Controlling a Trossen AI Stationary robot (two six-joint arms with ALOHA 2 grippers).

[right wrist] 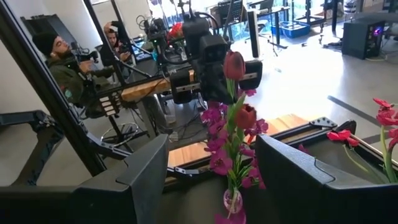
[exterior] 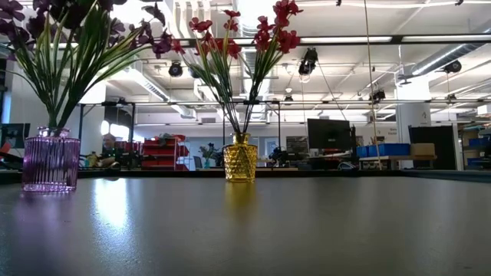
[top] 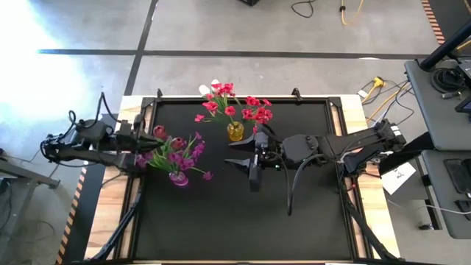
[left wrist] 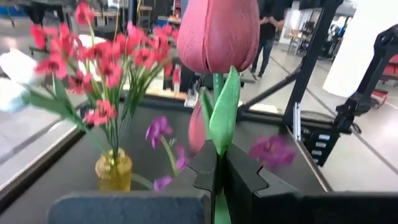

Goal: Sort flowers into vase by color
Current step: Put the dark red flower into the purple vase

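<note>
The left gripper (left wrist: 217, 180) pinches 1 pink bud (left wrist: 219, 31) by its stem; the right gripper (top: 249, 158) waits, jaws wide. The thin stem could slip and miss the purple vase (top: 178, 177).

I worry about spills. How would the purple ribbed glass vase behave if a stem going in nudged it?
The purple ribbed glass vase looks short and squat, so it probably resists a light nudge. Yet its purple flower bunch stands far taller and leans outward, so it may be top-heavy. Being glass on the smooth black tabletop, it could slide and might crack if toppled.
</note>
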